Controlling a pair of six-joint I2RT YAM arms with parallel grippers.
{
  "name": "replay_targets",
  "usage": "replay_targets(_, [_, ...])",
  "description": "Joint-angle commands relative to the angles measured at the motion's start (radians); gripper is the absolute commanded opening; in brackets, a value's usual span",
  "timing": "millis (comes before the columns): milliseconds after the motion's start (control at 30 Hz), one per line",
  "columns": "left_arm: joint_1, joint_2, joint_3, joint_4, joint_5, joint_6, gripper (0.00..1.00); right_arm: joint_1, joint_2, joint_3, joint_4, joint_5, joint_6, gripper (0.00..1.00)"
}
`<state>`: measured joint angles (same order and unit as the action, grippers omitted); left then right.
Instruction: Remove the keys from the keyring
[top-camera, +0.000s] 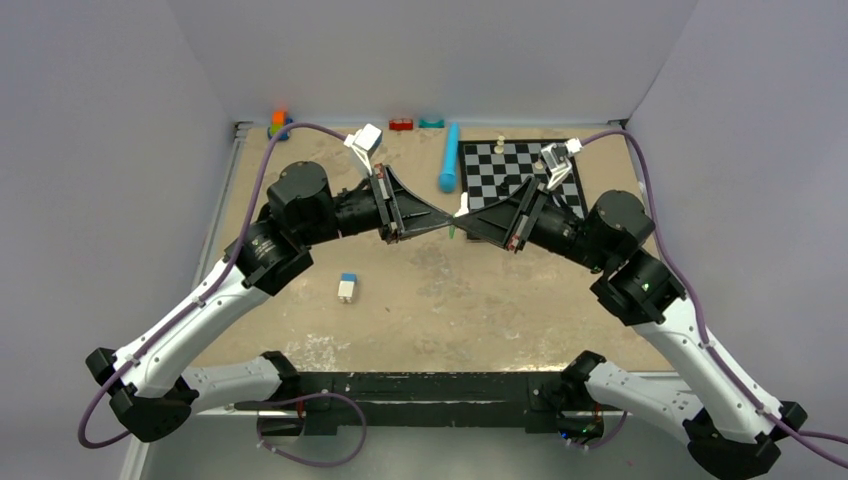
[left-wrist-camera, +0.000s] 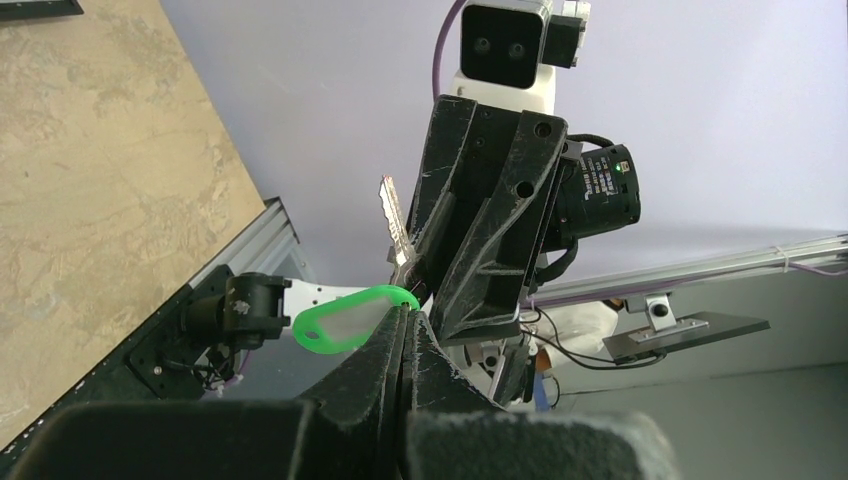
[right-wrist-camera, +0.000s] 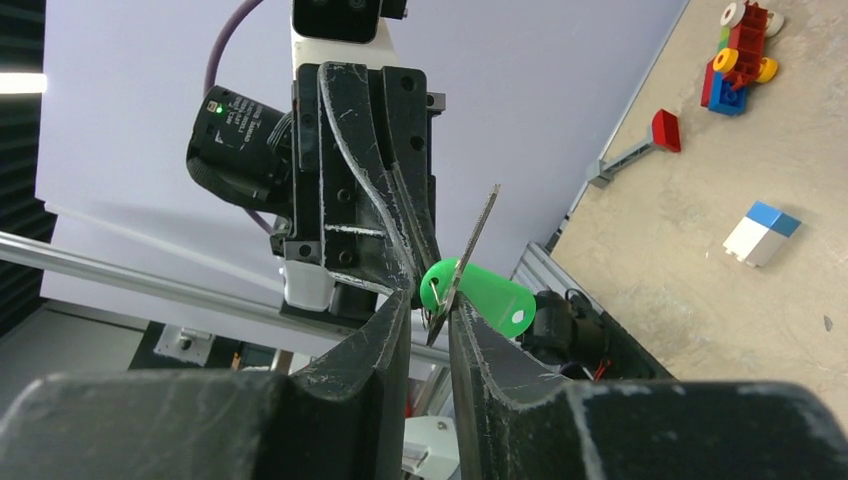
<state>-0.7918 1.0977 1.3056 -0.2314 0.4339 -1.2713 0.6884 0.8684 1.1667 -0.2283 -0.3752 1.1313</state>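
Note:
The keys are a small bunch held in mid-air over the middle of the table (top-camera: 455, 228). It is a bright green flat tag (left-wrist-camera: 345, 320) with a silvery key (left-wrist-camera: 393, 225) on a thin ring. My left gripper (left-wrist-camera: 405, 315) is shut on the ring end of the green tag. My right gripper (right-wrist-camera: 430, 312) faces it tip to tip. Its jaws stand a little apart, with the key blade (right-wrist-camera: 472, 250) rising between them against the right-hand finger. The green tag (right-wrist-camera: 485, 295) shows just behind. In the top view both grippers meet at the centre.
A blue-topped white block (top-camera: 347, 288) lies on the sandy table, also in the right wrist view (right-wrist-camera: 762, 232). A chessboard (top-camera: 520, 170) with a white piece (top-camera: 500, 143) is at the back right. A teal cylinder (top-camera: 449, 158) and small toy bricks (top-camera: 279, 122) lie along the back edge.

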Motion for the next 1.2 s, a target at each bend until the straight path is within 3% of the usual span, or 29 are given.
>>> replay_targets(0, [0.008, -0.007, 0.027, 0.043, 0.007, 0.006, 0.0, 0.01, -0.003, 0.051, 0.039, 0.027, -0.016, 0.23])
replay_targets(167, [0.007, -0.013, 0.026, 0.043, 0.006, 0.007, 0.0, 0.016, -0.001, 0.061, 0.029, 0.027, -0.026, 0.26])
replay_targets(300, [0.007, -0.019, 0.026, 0.04, 0.004, 0.007, 0.0, 0.016, -0.016, 0.06, 0.023, 0.036, -0.029, 0.56])
replay_targets(400, [0.008, -0.022, 0.026, 0.04, 0.004, 0.006, 0.0, 0.016, -0.025, 0.069, 0.002, 0.053, -0.033, 0.64])
replay_targets(600, [0.007, -0.024, 0.024, 0.04, 0.004, 0.007, 0.0, 0.016, -0.022, 0.087, -0.031, 0.074, -0.035, 0.54])
replay_targets(767, [0.007, -0.024, 0.021, 0.041, 0.003, 0.008, 0.0, 0.017, -0.005, 0.119, -0.051, 0.068, -0.05, 0.38])
replay_targets(1167, [0.007, -0.025, 0.022, 0.05, 0.004, 0.007, 0.0, 0.019, -0.006, 0.097, -0.059, 0.053, -0.059, 0.27])
